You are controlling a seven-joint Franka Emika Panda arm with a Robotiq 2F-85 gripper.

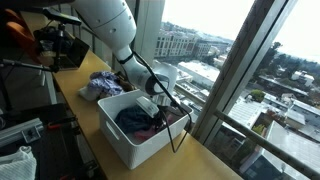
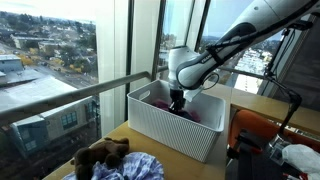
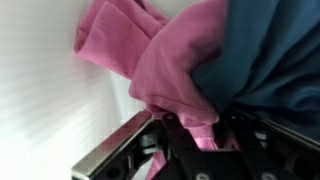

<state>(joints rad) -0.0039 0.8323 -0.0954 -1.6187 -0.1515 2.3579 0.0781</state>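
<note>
My gripper (image 3: pixel 196 138) is down inside a white basket (image 1: pixel 128 150) on a wooden table by the window. In the wrist view a pink cloth (image 3: pixel 160 60) hangs in a fold between its fingers, which are closing on it. A blue cloth (image 3: pixel 262 50) lies against the pink one on the right, and the basket's white wall (image 3: pixel 40 80) is on the left. In both exterior views the gripper (image 1: pixel 158 108) (image 2: pixel 177 103) reaches into the heap of dark and pink clothes (image 1: pixel 135 121) in the basket (image 2: pixel 170 128).
A loose pile of clothes (image 1: pixel 104 86) (image 2: pixel 118 161) lies on the table beside the basket. Window glass and its frame (image 1: pixel 235 80) run close along the table's far side. An orange object (image 2: pixel 262 135) and camera stands (image 1: pixel 55 45) stand nearby.
</note>
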